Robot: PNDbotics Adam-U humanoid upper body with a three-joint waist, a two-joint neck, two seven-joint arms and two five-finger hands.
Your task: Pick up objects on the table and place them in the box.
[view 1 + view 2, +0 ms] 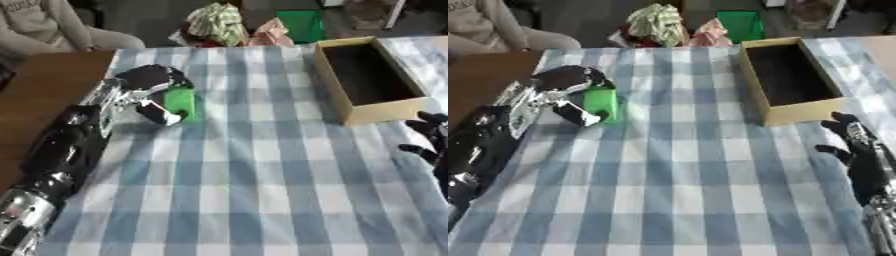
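While the black and silver left hand [153, 92] lies on the blue-and-white checked tablecloth [254, 170] at the table's left side, its fingers and thumb curl round a bright green block-shaped object [181, 102], which rests on the cloth with its right face showing past the fingertips. The upper fingers arch over the block's top edge and the thumb comes up from below, so the hand is closed about the thing rather than spread. Its arm runs down the left side of the table toward the lower corner, over the bare brown wooden tabletop [44, 85] where the cloth ends. The open, shallow cardboard box [791, 75] with a dark inside stands on the cloth at the far right, well apart from the green block. The right hand [859, 150] hovers near the right edge just below the box's near corner, holding nothing, its fingers pointing up and only lightly bent, apart from the box wall. Beyond the far edge of the table lie a crumpled pile of patterned fabric [217, 24] and a green container [300, 24].
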